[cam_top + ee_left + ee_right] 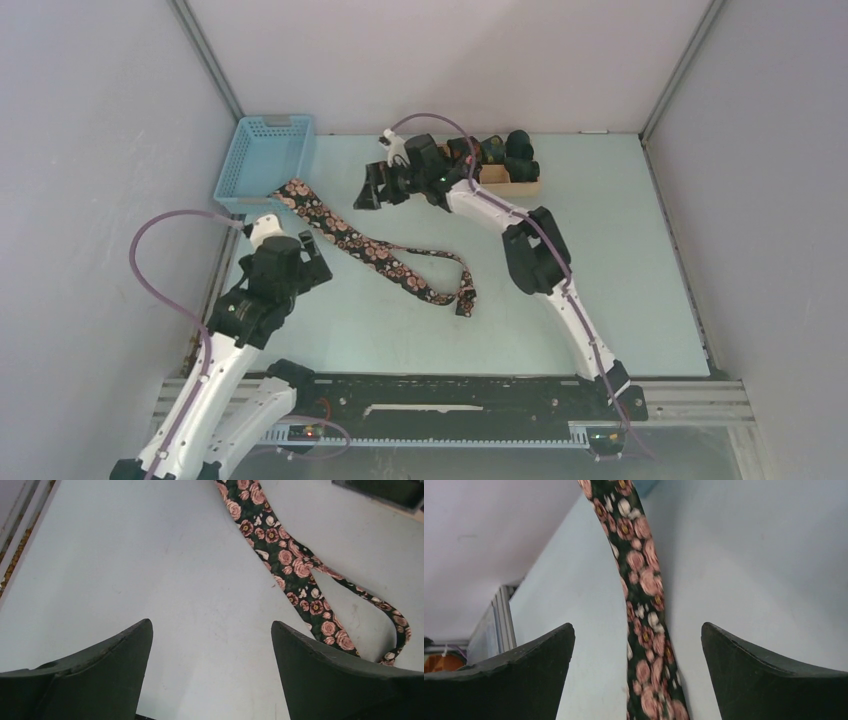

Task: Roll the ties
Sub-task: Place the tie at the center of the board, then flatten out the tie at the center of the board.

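One long dark tie (375,255) with pink roses lies unrolled across the table, from the blue basket down to a folded end at the middle. My left gripper (318,255) stands open just left of it. In the left wrist view the gripper (211,624) has only bare table between its fingers, and the tie (290,565) runs past on the right. My right gripper (375,192) is open behind the tie. In the right wrist view the tie (639,555) stretches away between the spread fingers of the gripper (637,626), not pinched. Small dark rolled ties (518,150) sit at the back.
A blue plastic basket (265,160) stands at the back left corner, with the tie's wide end at its foot. A shallow cardboard box (520,186) at the back holds the rolls. Grey walls close in the table on three sides.
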Available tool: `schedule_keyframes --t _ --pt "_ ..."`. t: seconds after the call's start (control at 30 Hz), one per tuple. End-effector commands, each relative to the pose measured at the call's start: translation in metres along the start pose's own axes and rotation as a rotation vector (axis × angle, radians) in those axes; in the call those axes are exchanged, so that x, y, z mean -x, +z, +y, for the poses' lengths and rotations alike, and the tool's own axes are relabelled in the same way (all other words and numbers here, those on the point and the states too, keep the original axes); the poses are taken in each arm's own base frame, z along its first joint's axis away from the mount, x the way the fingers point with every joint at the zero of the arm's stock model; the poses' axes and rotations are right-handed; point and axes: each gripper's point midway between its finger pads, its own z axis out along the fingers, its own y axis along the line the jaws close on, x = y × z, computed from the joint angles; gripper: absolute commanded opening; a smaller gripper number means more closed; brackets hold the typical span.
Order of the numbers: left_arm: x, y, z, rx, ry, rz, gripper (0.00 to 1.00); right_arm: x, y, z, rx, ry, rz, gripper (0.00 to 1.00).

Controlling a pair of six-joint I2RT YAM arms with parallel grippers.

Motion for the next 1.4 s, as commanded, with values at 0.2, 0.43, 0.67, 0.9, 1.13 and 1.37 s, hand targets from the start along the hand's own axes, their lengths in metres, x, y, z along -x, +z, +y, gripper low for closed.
schedule_keyframes --t 0.2,0.43,0.67,0.9,1.13,1.37 --pt "-0.003 -0.009 0.007 -0.031 -0.074 -0.041 0.91 0.022 0.065 0.013 0.067 0.110 -0.110 1.00" --pt "0.002 -0.024 0.005 -0.099 -0.117 -0.099 0.87 0.004 0.092 -0.004 0.007 0.235 -0.128 1.00" --pt "0.001 -0.020 0.004 -0.096 -0.108 -0.093 0.87 -0.035 0.110 0.001 0.061 0.326 -0.039 0.99" --pt "0.000 -0.019 0.004 -0.095 -0.105 -0.092 0.87 -0.068 0.117 0.025 0.163 0.354 0.070 0.91" --pt "0.000 -0.018 0.004 -0.094 -0.105 -0.093 0.86 -0.082 0.124 0.043 0.215 0.330 0.096 0.65" --pt "0.001 -0.019 0.005 -0.092 -0.110 -0.098 0.86 -0.081 0.130 0.058 0.232 0.341 0.072 0.10"
